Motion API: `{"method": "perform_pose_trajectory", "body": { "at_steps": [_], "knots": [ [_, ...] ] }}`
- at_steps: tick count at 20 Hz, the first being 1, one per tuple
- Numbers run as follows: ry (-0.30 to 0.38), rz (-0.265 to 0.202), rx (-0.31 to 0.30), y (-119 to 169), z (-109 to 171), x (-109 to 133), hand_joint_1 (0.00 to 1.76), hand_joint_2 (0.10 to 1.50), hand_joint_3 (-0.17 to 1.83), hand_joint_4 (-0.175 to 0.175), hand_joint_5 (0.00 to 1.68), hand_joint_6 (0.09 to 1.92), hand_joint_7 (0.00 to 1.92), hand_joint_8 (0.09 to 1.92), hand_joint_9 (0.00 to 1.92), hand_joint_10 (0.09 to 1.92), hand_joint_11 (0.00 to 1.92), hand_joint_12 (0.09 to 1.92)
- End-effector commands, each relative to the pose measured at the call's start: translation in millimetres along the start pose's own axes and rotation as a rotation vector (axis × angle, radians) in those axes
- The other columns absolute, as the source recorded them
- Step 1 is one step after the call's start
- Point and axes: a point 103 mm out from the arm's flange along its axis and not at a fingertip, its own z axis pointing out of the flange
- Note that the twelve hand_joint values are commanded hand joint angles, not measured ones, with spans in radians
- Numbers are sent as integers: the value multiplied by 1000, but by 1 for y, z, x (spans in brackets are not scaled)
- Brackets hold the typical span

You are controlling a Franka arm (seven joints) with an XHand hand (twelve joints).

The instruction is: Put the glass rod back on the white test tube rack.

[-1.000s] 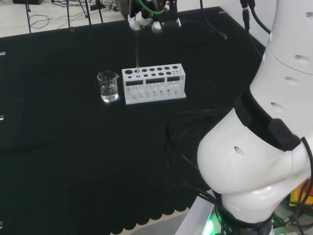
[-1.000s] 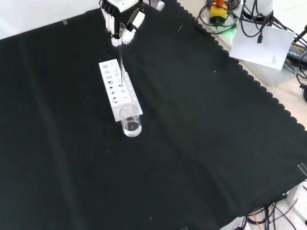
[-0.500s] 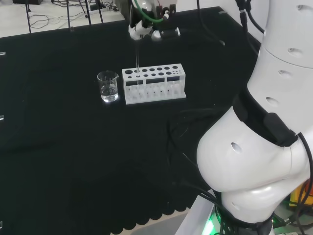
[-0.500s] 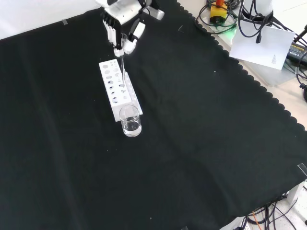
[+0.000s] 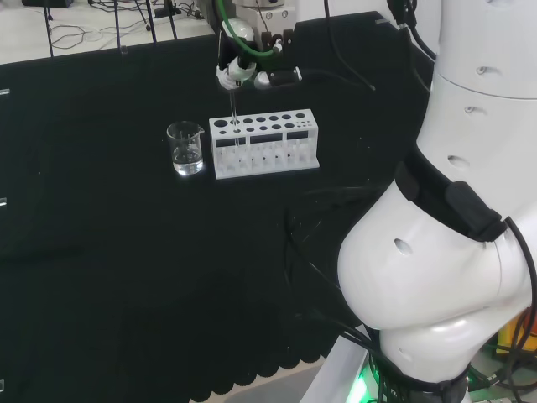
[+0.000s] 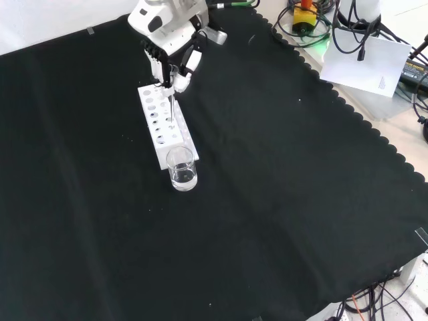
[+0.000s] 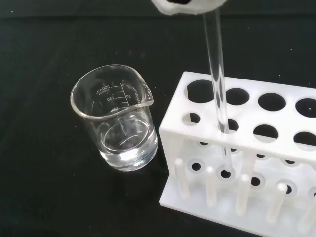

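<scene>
The glass rod (image 7: pixel 217 94) is a clear, straight stick, standing nearly upright with its lower end passed down through a hole near the beaker end of the white test tube rack (image 5: pixel 265 143). A glass beaker (image 7: pixel 116 131) just beside the rack bears printed graduation marks and holds a little clear liquid. The hand (image 6: pixel 170 57) hangs directly above the rack on the table (image 6: pixel 281 200), fingers pointing down and curled, pinching the rod's top end
</scene>
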Motion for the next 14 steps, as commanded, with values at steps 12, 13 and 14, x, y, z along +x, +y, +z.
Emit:
{"method": "perform_pose_trajectory", "body": {
  "at_steps": [12,13,14],
  "knots": [
    [-1,-15,128,-4,-1,-10,1475,890,-175,-161,272,637,521,837,1592,945,1727,1022],
    [-3,-15,132,-4,-1,-10,1478,884,-175,-156,238,532,462,838,1592,952,1730,1042],
    [-5,-16,133,-4,-2,-9,1482,879,-175,-152,227,439,424,836,1589,963,1731,1055]
  ]
}}
